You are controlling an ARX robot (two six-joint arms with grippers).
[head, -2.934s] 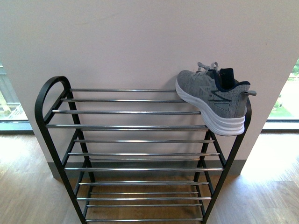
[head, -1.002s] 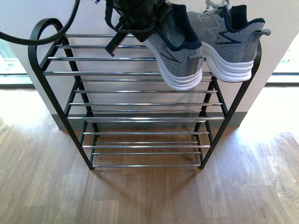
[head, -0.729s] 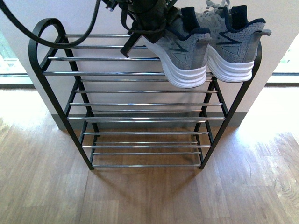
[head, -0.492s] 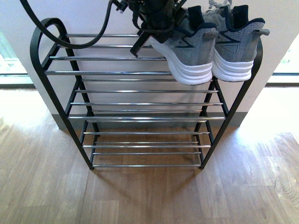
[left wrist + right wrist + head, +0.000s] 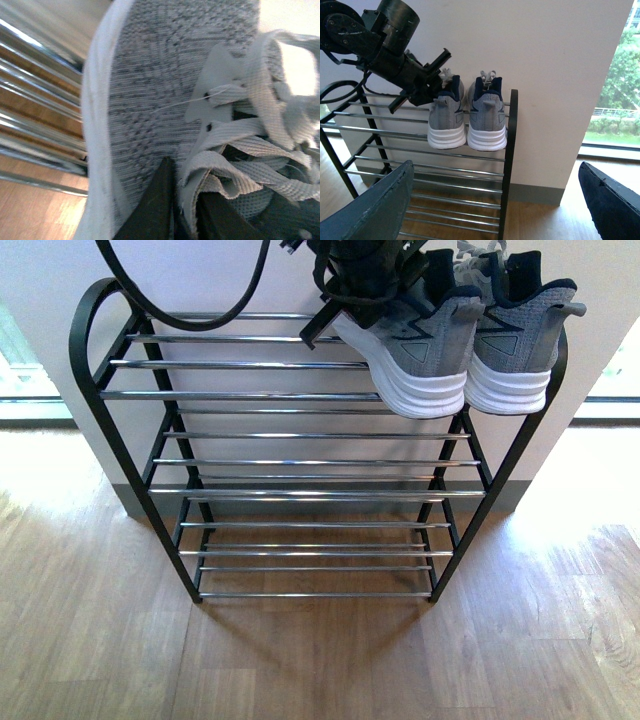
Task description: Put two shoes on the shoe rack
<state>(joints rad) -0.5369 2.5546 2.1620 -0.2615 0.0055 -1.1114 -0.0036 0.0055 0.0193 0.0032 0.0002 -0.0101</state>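
Sneakers (image 5: 425,355) and left arm (image 5: 352,278) at shoe rack's (image 5: 250,395) top right; bare bars leftward and below

grey sneakers (image 5: 420,345): 2 | shoe rack (image 5: 118,462): 1 | rack tiers (image 5: 310,462): 4

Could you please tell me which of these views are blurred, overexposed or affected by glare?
Front view: sharp, but sunlight washes out the floor at both sides, and the shoe rack bars glint. Left wrist view: too close, the sneaker knit and laces are soft, one corner blown out. Right wrist view: rack crisp, the right tool's fingers blurred, window bright.
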